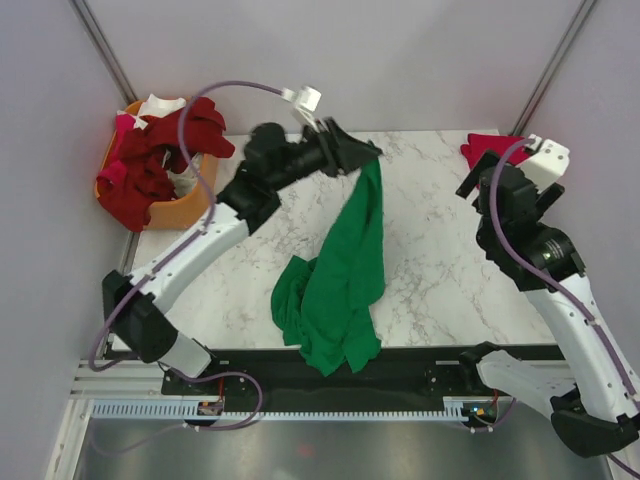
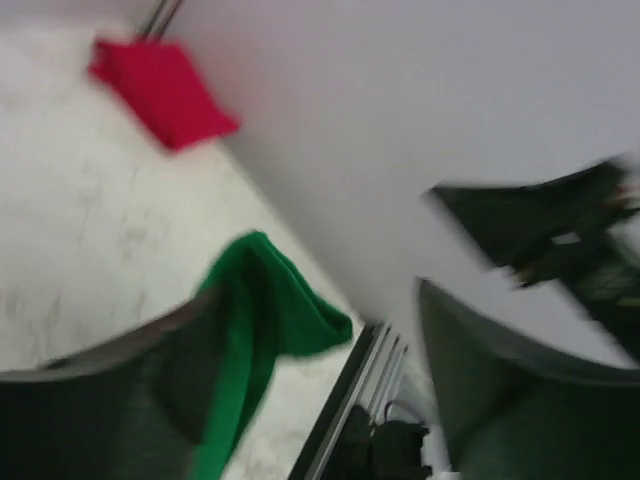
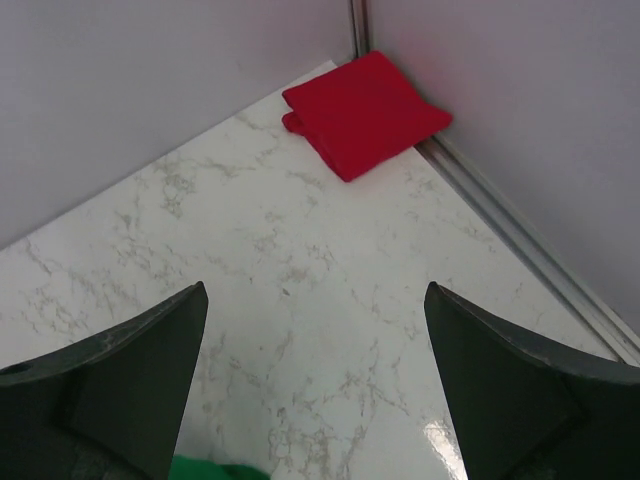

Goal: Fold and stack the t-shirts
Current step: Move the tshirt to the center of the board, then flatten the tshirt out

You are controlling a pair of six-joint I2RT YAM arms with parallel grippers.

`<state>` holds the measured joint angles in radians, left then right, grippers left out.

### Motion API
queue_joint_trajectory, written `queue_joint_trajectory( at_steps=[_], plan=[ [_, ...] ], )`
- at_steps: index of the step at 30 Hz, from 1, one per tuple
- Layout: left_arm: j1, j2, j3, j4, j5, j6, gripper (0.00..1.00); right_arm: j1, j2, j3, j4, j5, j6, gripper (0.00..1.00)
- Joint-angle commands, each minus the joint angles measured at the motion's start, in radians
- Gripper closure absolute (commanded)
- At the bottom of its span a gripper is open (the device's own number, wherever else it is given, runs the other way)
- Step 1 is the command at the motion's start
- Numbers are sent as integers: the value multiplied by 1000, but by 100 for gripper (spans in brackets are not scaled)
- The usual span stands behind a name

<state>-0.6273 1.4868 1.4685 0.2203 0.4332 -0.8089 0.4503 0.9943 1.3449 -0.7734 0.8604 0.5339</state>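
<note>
Fingertips (image 2: 110, 400) of the left gripper (image 1: 362, 153) stand apart, one green t-shirt (image 1: 340, 280) draped against one of them and trailing below. The right gripper (image 3: 315, 290) is spread too, one folded red t-shirt (image 3: 362, 112) lying beyond its fingers. Well to the left of the left fingers, one orange basket (image 1: 180, 212) holds tangled shirts (image 1: 150, 165), too heaped to count.

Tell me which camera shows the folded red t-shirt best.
Right wrist: the whole folded red t-shirt lies sharp and unobstructed. Top external shows only part of it, the rest hidden behind the right arm. Left wrist shows it whole but blurred.
</note>
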Motion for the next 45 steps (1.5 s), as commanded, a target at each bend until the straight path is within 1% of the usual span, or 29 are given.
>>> queue_joint_trajectory(
  at_steps=[1,2,3,6,7,9,10,11,13,14,15,16,17,19,21,24,25,28,32,38,45],
  plan=[
    [-124,79,85,-629,-430,314,0,-27,6,100,-67,22,-41,2],
    [-124,76,70,-630,-462,313,0,-32,20,114,-75,0,-49,2],
    [-124,63,6,-630,-462,313,0,-33,36,135,-101,-53,-52,2],
    [-126,-35,-84,-630,-462,313,0,-32,95,109,-99,-190,-68,2],
    [-126,-72,-102,-630,-462,313,0,-33,127,97,-92,-301,-78,2],
    [-127,-73,-91,-630,-462,313,0,-32,165,77,-73,-398,-83,2],
    [-126,-66,-82,-630,-462,313,0,-33,202,71,-66,-484,-81,2],
    [-126,-54,-80,-630,-462,313,0,-32,219,65,-55,-513,-83,2],
    [-100,-60,-126,-630,-462,313,0,-33,256,51,-35,-544,-78,2],
    [-41,-68,-154,-630,-462,313,0,-33,260,45,-29,-561,-74,2],
    [-5,-86,-218,-868,-487,300,0,-33,267,28,-14,-566,-72,2],
    [27,-92,-249,-868,-660,254,8,-32,271,22,-12,-569,-72,2],
    [69,-94,-275,-868,-665,249,9,-32,273,16,-10,-570,-72,2],
    [93,-79,-338,-863,-688,254,11,-32,270,-6,-6,-567,-81,2],
    [107,-51,-378,-855,-728,258,16,-33,267,-35,-1,-561,-89,2],
    [107,27,-413,-764,-697,275,19,-33,268,-75,22,-573,-92,2],
    [107,83,-409,-757,-695,264,19,-33,270,-85,29,-580,-94,2],
    [107,174,-392,-727,-688,258,23,-33,277,-110,40,-597,-98,2],
    [107,237,-392,-667,-659,258,24,-32,262,-142,48,-587,-109,2],
    [97,265,-407,-622,-594,246,26,-32,262,-173,59,-574,-115,2],
    [64,244,-410,-619,-605,238,26,-33,279,-185,82,-583,-111,2]
  ],
)
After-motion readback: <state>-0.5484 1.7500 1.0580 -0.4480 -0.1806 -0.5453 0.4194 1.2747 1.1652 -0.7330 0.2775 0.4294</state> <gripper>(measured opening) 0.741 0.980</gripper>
